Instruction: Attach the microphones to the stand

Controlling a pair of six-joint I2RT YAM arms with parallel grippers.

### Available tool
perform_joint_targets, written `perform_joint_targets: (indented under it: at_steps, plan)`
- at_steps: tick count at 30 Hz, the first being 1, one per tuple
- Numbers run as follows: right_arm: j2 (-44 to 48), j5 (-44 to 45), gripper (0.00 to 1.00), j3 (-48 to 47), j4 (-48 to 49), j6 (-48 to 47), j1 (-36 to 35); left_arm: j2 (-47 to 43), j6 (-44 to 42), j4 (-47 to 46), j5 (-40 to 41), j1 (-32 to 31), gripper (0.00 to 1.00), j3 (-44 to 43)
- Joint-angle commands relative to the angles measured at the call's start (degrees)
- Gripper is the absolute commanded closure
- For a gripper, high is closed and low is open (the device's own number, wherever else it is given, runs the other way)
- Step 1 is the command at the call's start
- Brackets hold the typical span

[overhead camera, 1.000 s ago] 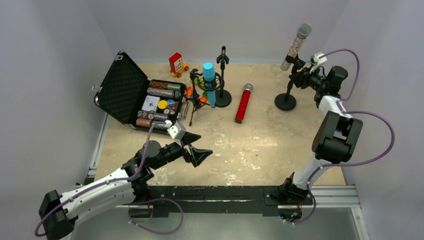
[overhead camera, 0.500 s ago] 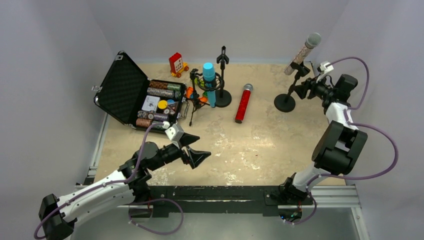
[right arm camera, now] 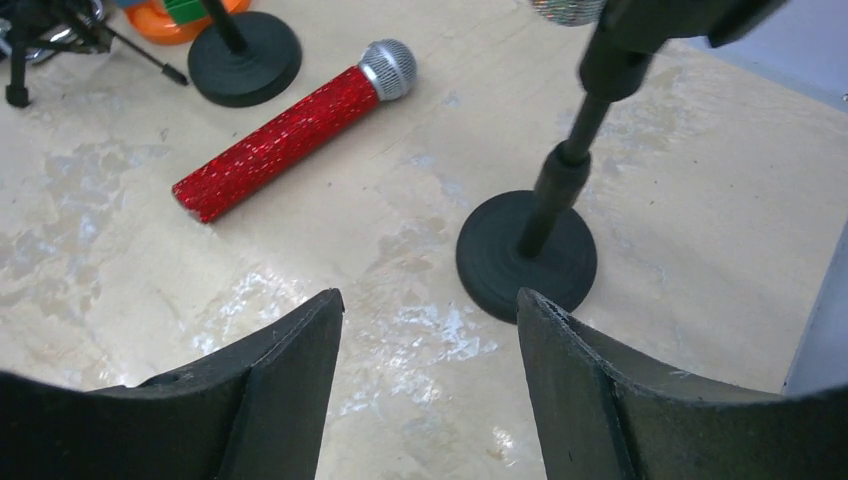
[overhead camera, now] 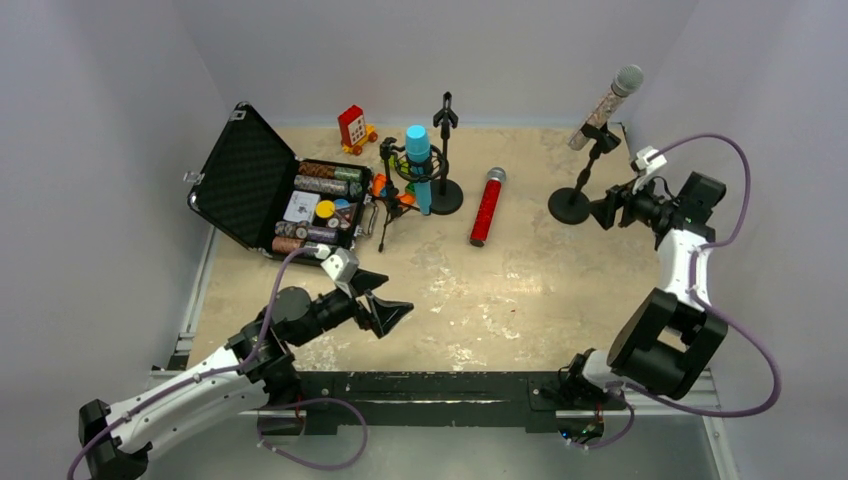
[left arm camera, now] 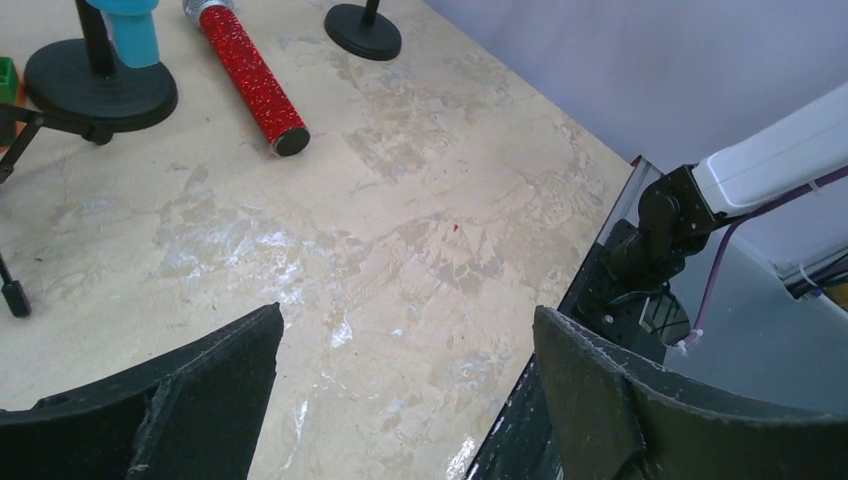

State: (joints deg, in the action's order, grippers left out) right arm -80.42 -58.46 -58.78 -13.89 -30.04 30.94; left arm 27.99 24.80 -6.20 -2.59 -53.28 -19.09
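**Three mics, two on stands**

There are three microphones. The pink mic [overhead camera: 604,103] sits tilted in the clip of the right stand [overhead camera: 572,203]. The red mic [overhead camera: 486,206] lies flat on the table [overhead camera: 520,300], between that stand and the middle stand [overhead camera: 446,195]. The blue mic [overhead camera: 418,165] is upright in the tripod stand's ring holder.

The left gripper [overhead camera: 400,291] hovers high over the near left of the table, jaws apart and empty. The right gripper [overhead camera: 600,210] reaches in from the right wall and faces the right stand's base, jaws apart and empty.

Bare table lies between the arms. An open case [overhead camera: 245,175] crowds the left edge.
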Motion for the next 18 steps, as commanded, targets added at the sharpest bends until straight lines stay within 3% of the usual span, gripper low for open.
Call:
perform_joint_targets:
  at_steps: [1,11,14,18]
  plan:
    - [5.44,-2.08,0.32,2.17,-11.73,-10.26,0.26,-2.51,2.18,8.25,4.31,0.28,0.01,-4.37]
    - [12.81,-3.98,0.32,3.11,-24.95,-18.75,-1.68,-4.09,1.75,23.59,8.44,0.28,0.01,-9.99]
    - [13.36,-2.0,0.32,0.7,-28.43,-20.24,-8.63,-4.87,1.75,25.46,10.36,0.28,0.01,-10.35]
    - [11.79,-0.15,0.32,-4.37,-24.74,-14.79,-19.26,-5.4,2.23,27.12,13.36,0.28,0.01,-10.63]
